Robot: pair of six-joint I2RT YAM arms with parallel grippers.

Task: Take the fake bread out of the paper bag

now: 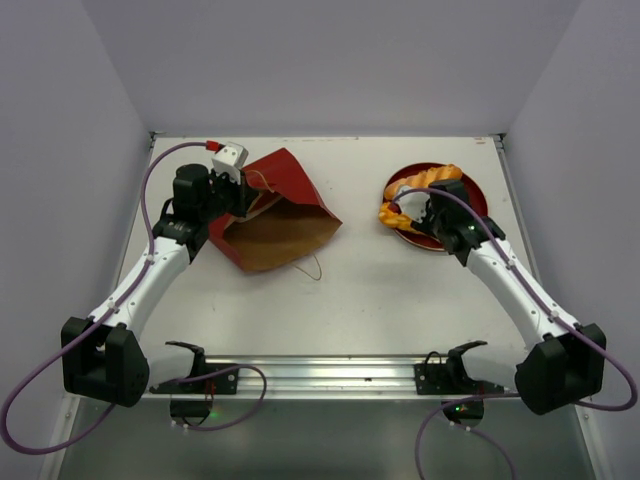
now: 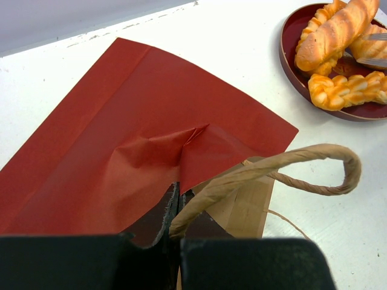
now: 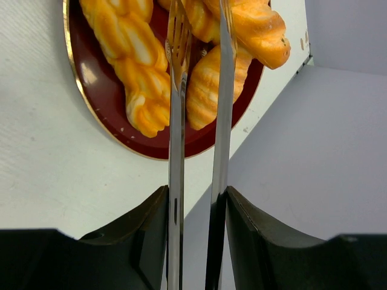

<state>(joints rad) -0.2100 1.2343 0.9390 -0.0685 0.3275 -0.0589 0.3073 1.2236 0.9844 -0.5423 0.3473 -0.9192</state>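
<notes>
The paper bag [image 1: 275, 215] lies on its side at the back left, red outside and brown inside, its mouth facing the near side. My left gripper [image 2: 174, 205] is shut on the bag's upper rim next to a tan loop handle [image 2: 284, 166]. Several pieces of fake bread [image 1: 425, 180] lie on a red plate [image 1: 472, 192] at the back right: twisted pastries [image 3: 130, 48] and a long roll [image 3: 254, 24]. My right gripper [image 3: 196, 205] is shut on metal tongs [image 3: 176, 151]. The tong tips reach among the pastries; whether they pinch one is unclear. The bag's inside is visible.
The plate [image 3: 103, 96] sits close to the table's right edge and the grey side wall [image 3: 338, 133]. The bag's second handle [image 1: 313, 268] trails on the white table toward the middle. A metal rail [image 1: 320, 375] runs along the near edge between the arm bases.
</notes>
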